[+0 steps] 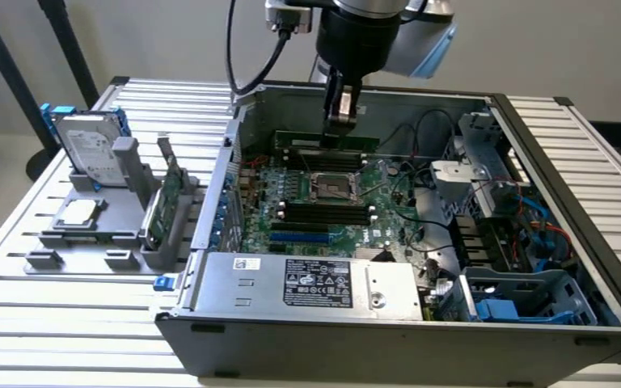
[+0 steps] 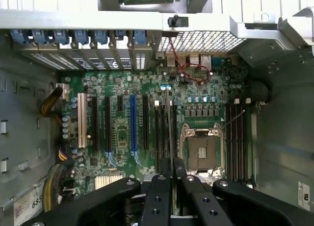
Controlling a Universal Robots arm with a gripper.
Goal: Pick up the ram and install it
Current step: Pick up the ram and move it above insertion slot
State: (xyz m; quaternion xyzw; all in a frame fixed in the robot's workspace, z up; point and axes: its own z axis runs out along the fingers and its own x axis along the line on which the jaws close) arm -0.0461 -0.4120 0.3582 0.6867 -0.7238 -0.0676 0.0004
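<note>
While the arm hangs over the open computer case (image 1: 397,352), the gripper (image 1: 340,121) has its jaws closed on the ram (image 1: 310,141), pinching it near mid-length by the upper edge. The stick is level and stands on edge, high inside the case, well above the motherboard (image 1: 289,198).

Wrist view: the ram (image 2: 169,128) shows edge-on as a thin line running out from between the fingers (image 2: 159,196). It lies along the bank of memory slots (image 2: 161,133) just beside the CPU socket (image 2: 202,150). It does not touch a slot.

Exterior view: the ram is held above the slots on the near side of the CPU socket (image 1: 327,186) (socket open, no cooler on it). A hard drive (image 1: 86,149) and an expansion card (image 1: 159,206) stand in a grey fixture outside the case, at the exterior view's left, well apart from the gripper.
</note>
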